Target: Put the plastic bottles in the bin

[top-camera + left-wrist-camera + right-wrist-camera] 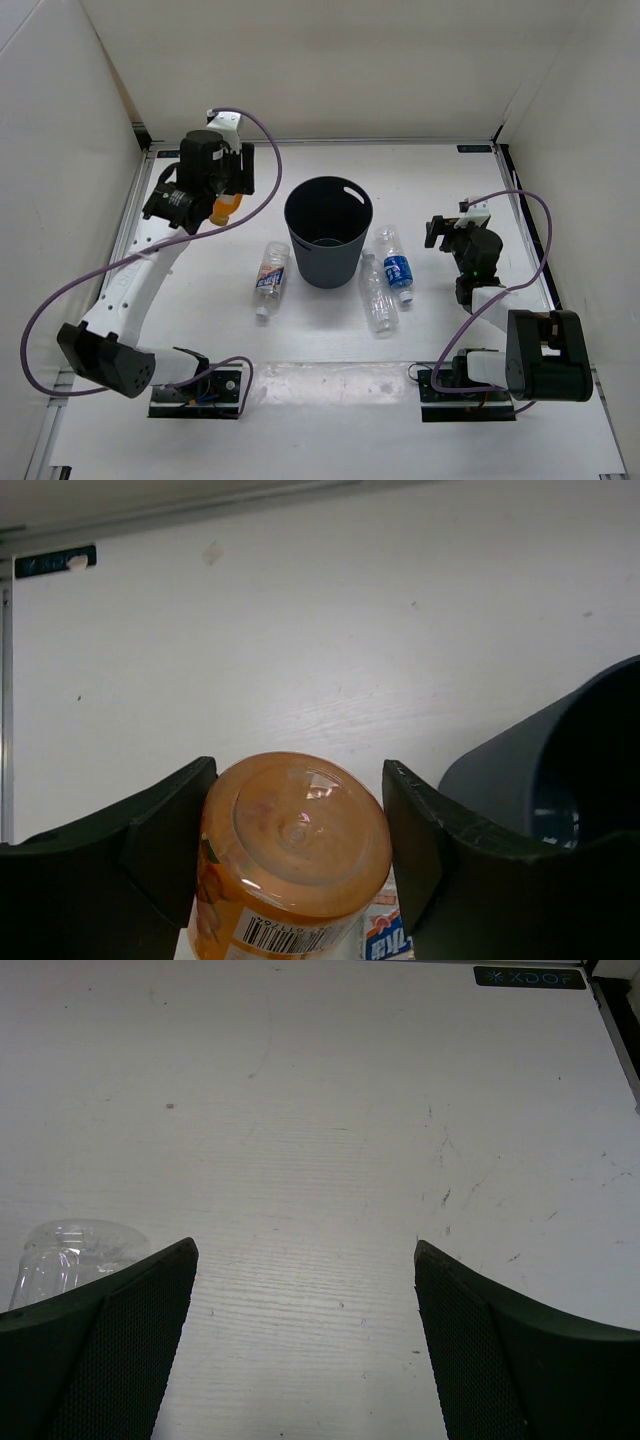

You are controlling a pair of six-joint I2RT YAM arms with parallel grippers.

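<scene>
on the white wooden tabletop (430, 180), the dark grey round plastic bin (328, 262) is standing upright at centre, mouth open to the top camera.

left of the bin and apart from its rim, the left gripper (298, 772) is clamping the small orange plastic bottle (295, 850), one finger pressing on each side of the body. in the left wrist view the bottle's round base is facing the camera and the bin wall is showing at the right edge. the bottle is looking lifted off the table, though its height is hard to judge.

right of the bin, the right gripper (305, 1250) is hanging with its fingers spread wide, holding nothing. the base of a clear bottle is showing just beside its left finger; which bottle, i cannot tell for sure.

three clear white-capped bottles are lying flat. the multicolour-labelled bottle (270, 278) is lying near the bin's left side. the blue-labelled bottle (397, 266) and the plain clear bottle (378, 298) are lying side by side close to its right wall.

judgement: the step in hand is carrying the orange bottle to the bin. doing it well is meaning:
- rising above the rim before travelling right
- centring over the mouth
- only then spreading the fingers

travelling low is risking a knock that tips the bin or shoves it onto the lying bottles.
</scene>
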